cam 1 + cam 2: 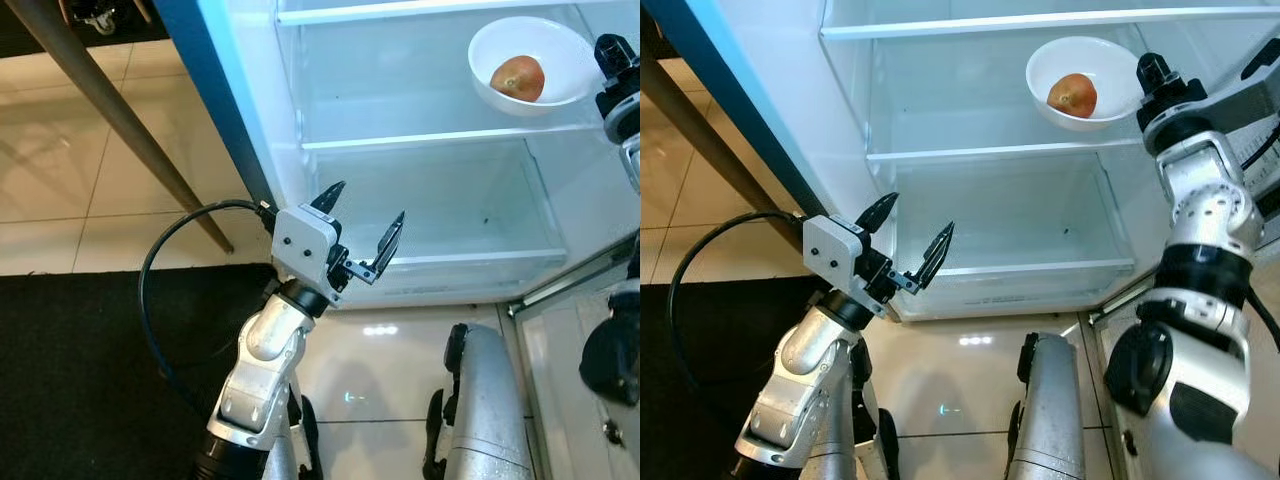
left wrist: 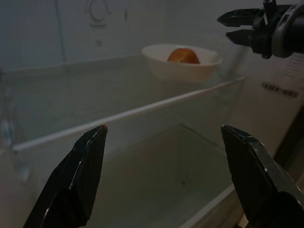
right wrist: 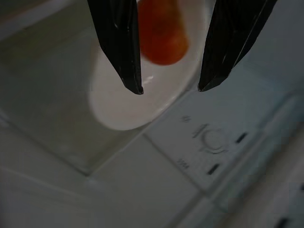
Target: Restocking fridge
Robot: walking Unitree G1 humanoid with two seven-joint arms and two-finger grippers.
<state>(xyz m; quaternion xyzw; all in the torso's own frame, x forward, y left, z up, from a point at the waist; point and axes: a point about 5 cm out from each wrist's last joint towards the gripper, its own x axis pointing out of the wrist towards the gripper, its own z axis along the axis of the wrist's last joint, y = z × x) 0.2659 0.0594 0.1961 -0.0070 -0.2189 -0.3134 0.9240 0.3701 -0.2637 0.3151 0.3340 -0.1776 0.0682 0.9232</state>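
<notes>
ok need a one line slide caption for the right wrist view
Open right gripper above a white bowl holding an orange-red fruit in the fridge.

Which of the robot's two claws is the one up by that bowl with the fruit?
The right gripper, jaws open, beside the white bowl holding the orange-red fruit. The left gripper is lower, before the bottom compartment.

Glossy cream floor tiles (image 1: 60, 170) meet a black mat (image 1: 80, 380), crossed by a slanting dark furniture leg (image 1: 120, 120).

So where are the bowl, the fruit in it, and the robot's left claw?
bowl (image 1: 497, 45): left eye view, bare white rim.
fruit (image 1: 518, 78): left eye view, its middle.
left gripper (image 1: 362, 226): left eye view, midway between fingertips.
</notes>
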